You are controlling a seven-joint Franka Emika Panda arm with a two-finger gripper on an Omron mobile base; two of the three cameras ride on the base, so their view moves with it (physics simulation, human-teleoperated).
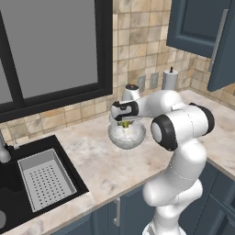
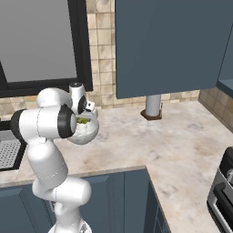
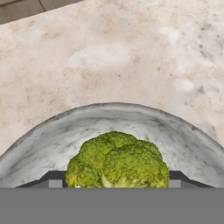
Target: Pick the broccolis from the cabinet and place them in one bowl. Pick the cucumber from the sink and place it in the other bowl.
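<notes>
1. Broccoli [image 3: 117, 159]: one yellow-green floret sits between the two dark fingertips [image 3: 54, 178] in the hand view. It reaches from one tip to the other.
2. Pincer [image 3: 116, 181]: jaws held apart and closed on the broccoli, one tip against each side. In the left base view the pincer [image 1: 124, 120] points down, with the broccoli [image 1: 125, 124] at its tips.
3. Bowl [image 3: 183, 131]: pale, glassy, right under the floret. Its curved far wall shows behind the broccoli. From the left base view the bowl [image 1: 127, 137] sits upright on the counter [image 1: 101, 160] and the floret hangs within the rim opening. Whether the floret touches the bowl floor, I cannot tell.
4. Right base view: the bowl [image 2: 88, 132] is partly hidden behind the arm's elbow. A bit of green, the broccoli [image 2: 83, 121], shows above its rim.
5. Counter: beige marbled stone, running under the bowl and on to the corner.
6. Sink [image 1: 9, 193]: black basin, well to the left of the bowl. It has a grey perforated tray [image 1: 46, 179] in it and a silver tap [image 1: 3, 151] at its far edge.
7. Grey cylinder [image 1: 170, 79]: upright on a dark base at the back of the counter, beyond the bowl.
8. Tiled wall [image 1: 137, 46] behind it, and a dark-framed window [image 1: 50, 50] above the sink.
9. Cabinet [image 1: 197, 23]: blue-grey, mounted high at the right, with a long grey handle [image 1: 218, 41].
</notes>
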